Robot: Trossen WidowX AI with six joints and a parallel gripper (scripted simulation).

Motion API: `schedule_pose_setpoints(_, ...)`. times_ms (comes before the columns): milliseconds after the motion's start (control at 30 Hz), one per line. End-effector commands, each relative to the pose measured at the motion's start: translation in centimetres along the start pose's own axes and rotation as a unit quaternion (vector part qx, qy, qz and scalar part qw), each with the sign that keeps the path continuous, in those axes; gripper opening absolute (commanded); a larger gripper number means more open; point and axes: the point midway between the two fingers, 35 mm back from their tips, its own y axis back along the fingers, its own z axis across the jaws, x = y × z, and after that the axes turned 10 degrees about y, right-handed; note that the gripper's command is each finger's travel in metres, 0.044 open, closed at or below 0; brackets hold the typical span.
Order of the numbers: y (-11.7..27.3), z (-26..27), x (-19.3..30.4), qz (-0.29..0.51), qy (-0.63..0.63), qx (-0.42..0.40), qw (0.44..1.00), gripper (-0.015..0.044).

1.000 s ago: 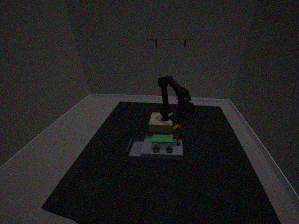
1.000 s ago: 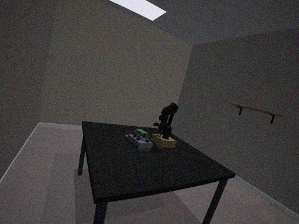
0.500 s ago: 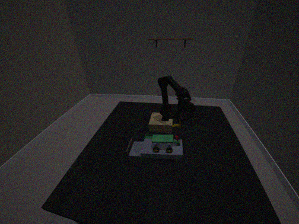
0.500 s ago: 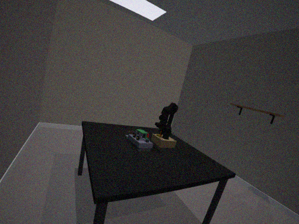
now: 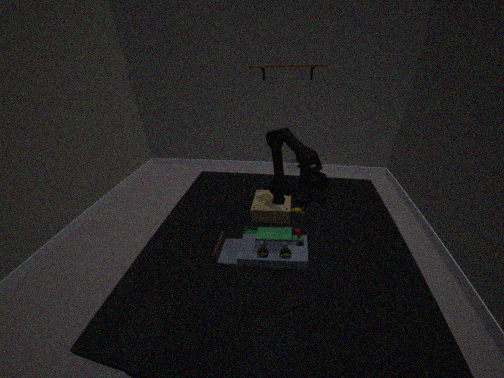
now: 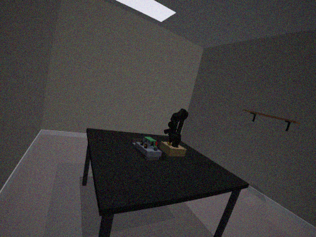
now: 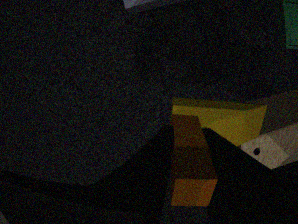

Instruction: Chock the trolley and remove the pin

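End effector point(image 7: 185, 135) clamped on orange handle point(image 7: 195, 192) of yellow chock point(image 5: 297, 210) point(image 7: 227, 120), chock beside wooden base block point(image 5: 270, 216) point(image 6: 176, 152) point(image 7: 267, 150), well inside counter point(image 5: 320, 320) point(image 6: 169, 185) edges; probably light, rigid, rubber base grippy, handle best hold.

Top and exterior views share the whole table from afar; wrist peers closely past the gripper point(image 7: 192, 150).
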Motion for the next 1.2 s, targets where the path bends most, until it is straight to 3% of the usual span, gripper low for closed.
schedule_pose_setpoints(0, 0.08, -0.01, -0.10, -0.003, -0.057, 0.001, 0.998, 0.0000)
schedule_pose_setpoints(467, 0.08, 0.00, -0.10, -0.003, -0.289, 0.002, 0.957, 0.0000)
schedule_pose_setpoints(1000, 0.08, 0.00, -0.11, -0.003, -0.534, 0.003, 0.845, 0.0000)
schedule_pose_setpoints(1167, 0.08, 0.00, -0.11, -0.003, -0.555, 0.003, 0.832, 0.0000)
